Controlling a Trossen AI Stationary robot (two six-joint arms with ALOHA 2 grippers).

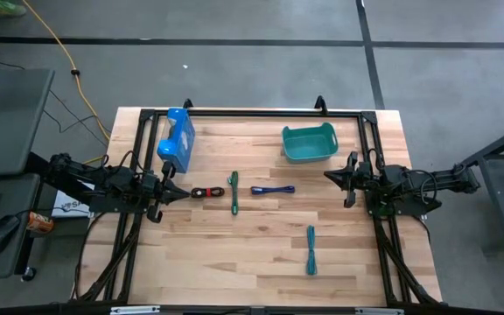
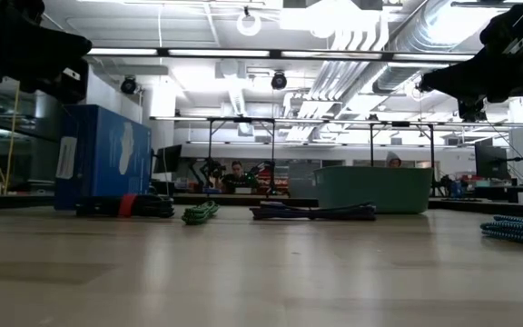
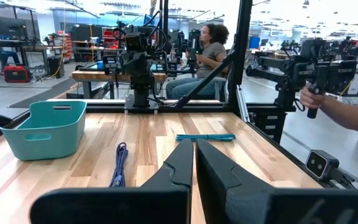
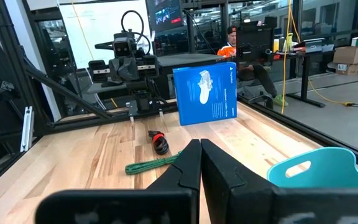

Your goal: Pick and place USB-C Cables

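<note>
Four cables [image 1: 233, 192] lie apart on the counter [image 1: 261, 254], ready for single picks. Left pincer [image 1: 180, 193] and right pincer [image 1: 329, 176] are closed, empty, above the counter.

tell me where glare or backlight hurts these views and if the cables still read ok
Low view: bright ceiling lights leave both arms as dark silhouettes, and the red-and-black cable and dark blue cable read dim. High view: even light, the green cable and teal cable are clear. Left wrist view: the ceiling lights wash out the room behind, while the teal bin stays clear.
</note>
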